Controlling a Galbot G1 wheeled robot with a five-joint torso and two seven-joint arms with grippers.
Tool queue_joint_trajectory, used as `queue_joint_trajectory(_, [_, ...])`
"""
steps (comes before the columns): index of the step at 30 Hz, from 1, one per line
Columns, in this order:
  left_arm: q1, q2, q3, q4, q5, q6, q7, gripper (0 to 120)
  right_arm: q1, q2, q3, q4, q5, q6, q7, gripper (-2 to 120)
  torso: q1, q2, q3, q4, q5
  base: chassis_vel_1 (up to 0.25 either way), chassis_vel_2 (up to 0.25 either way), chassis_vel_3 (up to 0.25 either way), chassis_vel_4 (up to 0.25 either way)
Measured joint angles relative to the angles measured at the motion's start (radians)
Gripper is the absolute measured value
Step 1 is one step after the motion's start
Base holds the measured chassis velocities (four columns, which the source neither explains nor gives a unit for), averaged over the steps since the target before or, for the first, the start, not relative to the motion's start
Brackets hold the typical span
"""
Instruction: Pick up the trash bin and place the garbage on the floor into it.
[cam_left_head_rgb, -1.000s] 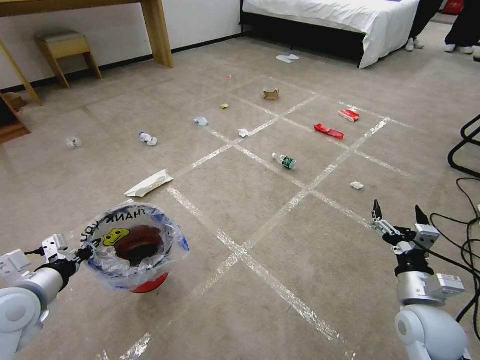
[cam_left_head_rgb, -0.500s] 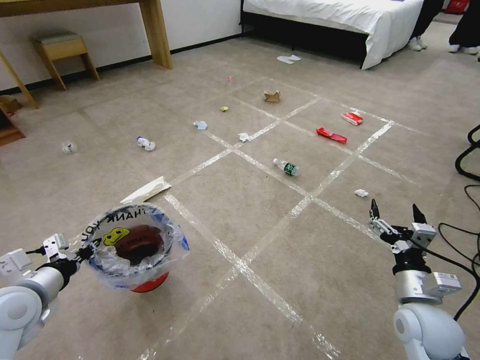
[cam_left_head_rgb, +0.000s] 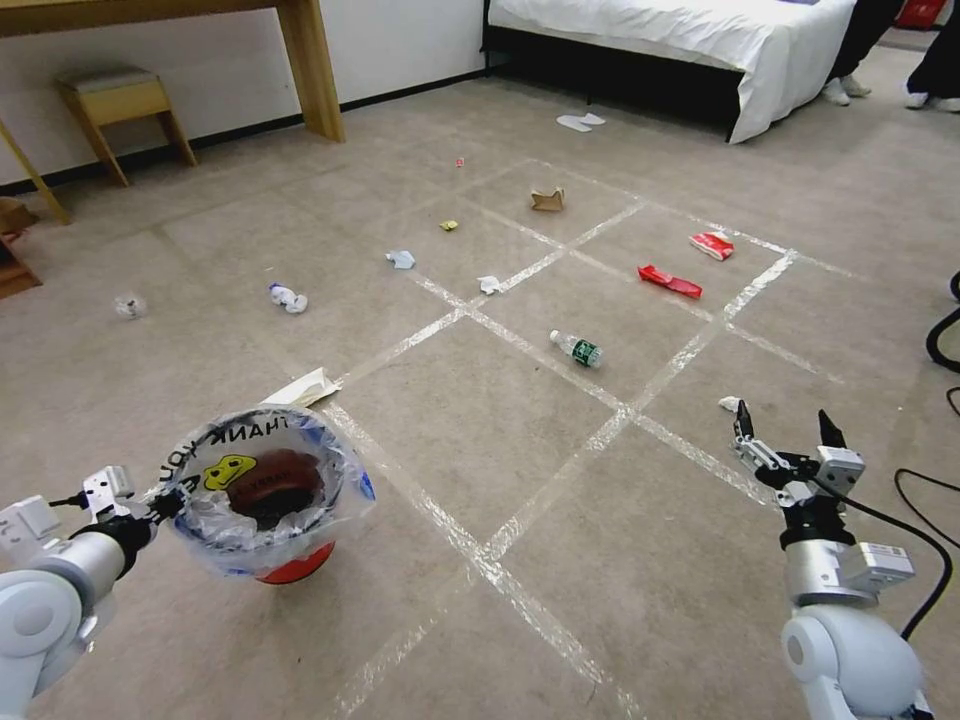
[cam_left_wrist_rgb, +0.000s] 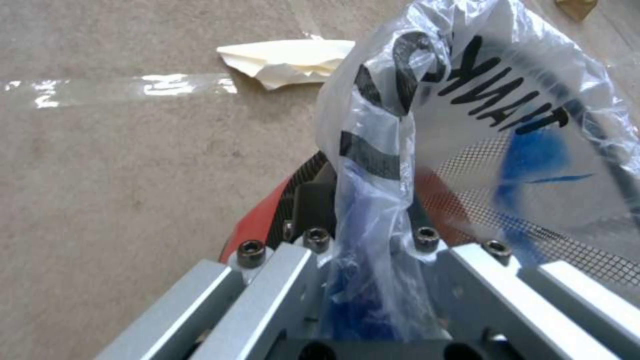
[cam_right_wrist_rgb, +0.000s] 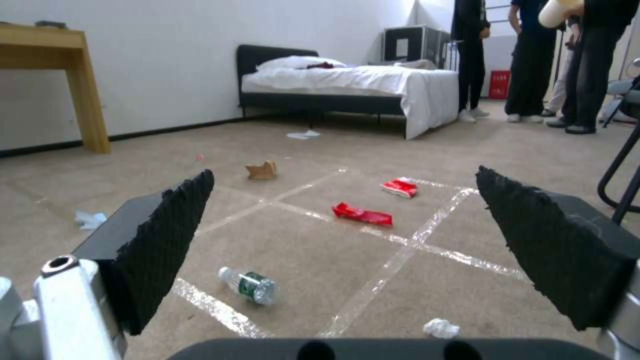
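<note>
From the head camera I see litter strewn over the floor (cam_left_head_rgb: 480, 420): a bottle (cam_left_head_rgb: 575, 348), red wrappers (cam_left_head_rgb: 670, 282), tissues. My left gripper (cam_left_head_rgb: 165, 503), low at left, grips the trash bin (cam_left_head_rgb: 265, 495) by its rim. Left wrist: jaws clenched on the bin's plastic liner (cam_left_wrist_rgb: 467, 125). Right wrist: my right gripper (cam_right_wrist_rgb: 353, 245) is spread wide and empty, the bottle on the floor beyond its fingers.

A bedroom: white-sheeted bed (cam_left_head_rgb: 690, 40), wooden desk (cam_left_head_rgb: 300, 60), carpeted floor (cam_left_head_rgb: 560, 480).
</note>
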Motion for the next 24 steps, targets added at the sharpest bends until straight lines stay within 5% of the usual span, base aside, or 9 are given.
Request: queue_joint_trajectory(24, [0.0, -0.014, 0.007, -0.001, 0.019, -0.004, 0.006, 5, 0.002, -0.005, -0.001, -0.003, 0.002, 0.002, -0.005, 100, 0.0, 0.0, 0.0, 0.0, 0.0, -0.115, 0.118, 0.117, -0.117])
